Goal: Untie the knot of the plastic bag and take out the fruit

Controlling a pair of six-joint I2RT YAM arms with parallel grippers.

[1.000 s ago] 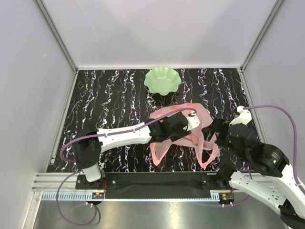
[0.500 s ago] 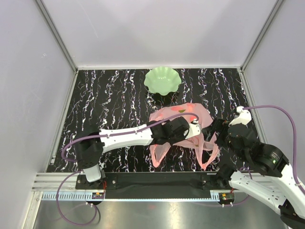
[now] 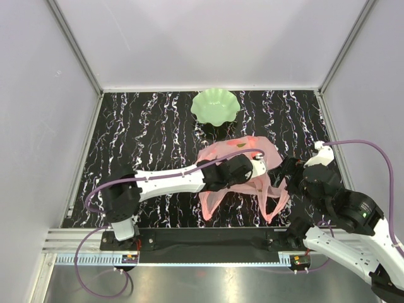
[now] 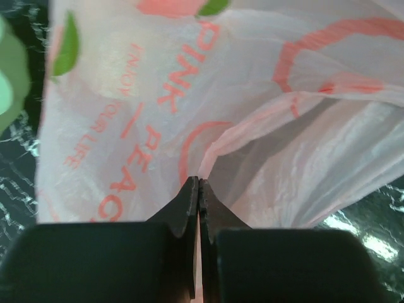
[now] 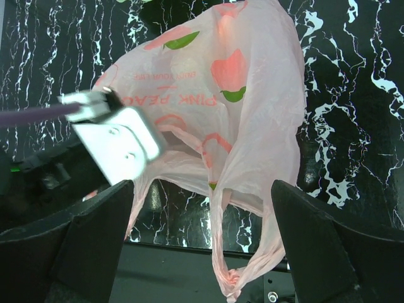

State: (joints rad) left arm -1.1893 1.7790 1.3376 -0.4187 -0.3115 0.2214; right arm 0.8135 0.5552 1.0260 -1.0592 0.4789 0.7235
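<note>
Jaws of the left gripper (image 4: 199, 189) are pressed flat together on a fold of the plastic bag (image 4: 271, 95), pinching the thin pink film near its middle. The bag, printed with peaches and the words "PINK PEACH", sits right of centre on the black marbled table (image 3: 151, 126). It is on the near side of the green scalloped dish (image 3: 215, 105) and apart from it. The left arm reaches in from the near left, its wrist over the bag's middle. Two loop handles (image 3: 211, 207) trail from the bag toward the near edge, one at its left and one at its right. The right gripper (image 5: 202, 189) is just right of the bag, its fingers (image 5: 95, 252) spread wide and holding nothing. Its wrist camera looks across the bag's near right side, where one handle hangs between them. What the bag holds cannot be made out through the plastic.
</note>
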